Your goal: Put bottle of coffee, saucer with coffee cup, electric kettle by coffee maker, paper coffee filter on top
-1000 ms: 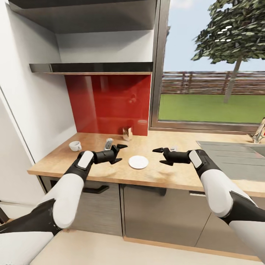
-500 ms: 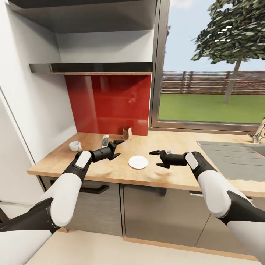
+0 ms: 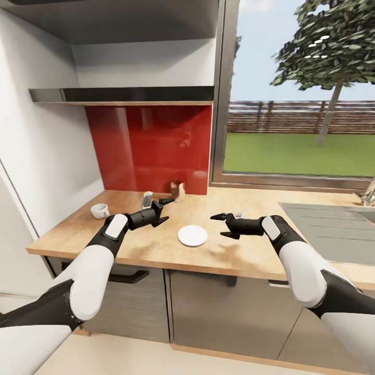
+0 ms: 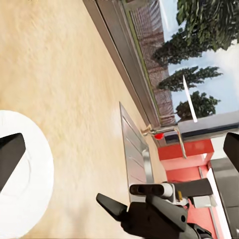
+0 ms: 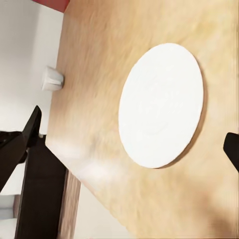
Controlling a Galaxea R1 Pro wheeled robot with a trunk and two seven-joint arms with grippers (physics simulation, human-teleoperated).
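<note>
Both arms reach over the light-wood desk (image 3: 219, 250) in the lower half of the head view. The left pincer (image 3: 165, 209) sits just left of centre with its jaws spread wide and nothing between them. The right pincer (image 3: 221, 225) sits just right of centre, also wide open and empty. Between them and a little lower lies the saucer (image 3: 192, 235), flat and bare on the desk; the right wrist view looks straight at it, filling the middle of that frame.

The coffee cup (image 3: 99, 210) stands at the left of the head view near the desk's left end, well apart from the saucer. 2 small things stand toward the back of the desk near the red wall panel (image 3: 151, 146), above the left pincer in the frame; they are too small to name.

By my reading the task is at an early stage: the cup is not yet on the saucer, and I see no coffee maker, kettle, jar or filter set up here, so nearly every step looks still to do
</note>
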